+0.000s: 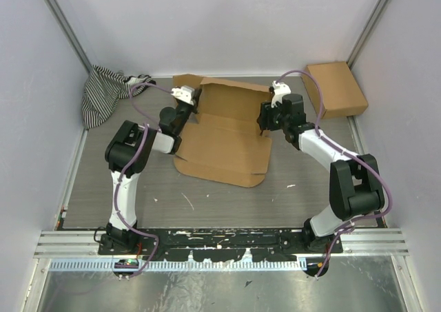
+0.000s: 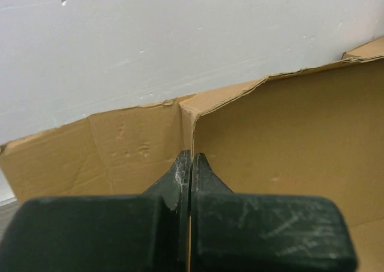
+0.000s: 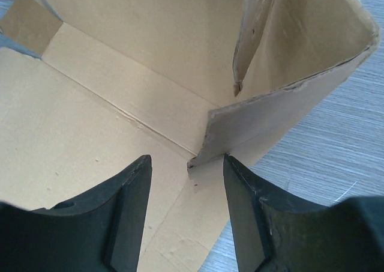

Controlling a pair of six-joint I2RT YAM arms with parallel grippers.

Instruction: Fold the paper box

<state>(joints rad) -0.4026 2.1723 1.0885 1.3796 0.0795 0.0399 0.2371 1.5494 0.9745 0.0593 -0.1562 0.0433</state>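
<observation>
The paper box (image 1: 224, 143) lies mid-table as a brown cardboard sheet, its back panel raised and its front flap flat. My left gripper (image 1: 186, 111) is at the box's left side. In the left wrist view, the left gripper (image 2: 191, 159) is shut on the thin edge of an upright side flap (image 2: 288, 140). My right gripper (image 1: 264, 123) is at the box's right side. From the right wrist camera, the right gripper (image 3: 187, 162) stands open. The corner of a raised, curled side flap (image 3: 282, 104) reaches down between its fingers, close to the right fingertip (image 3: 235, 170).
A smaller ready-made brown cardboard box (image 1: 335, 89) sits at the back right. A black-and-white striped cloth (image 1: 102, 91) is bunched in the back left corner. White walls close in three sides. A metal rail (image 1: 220, 242) runs along the near edge.
</observation>
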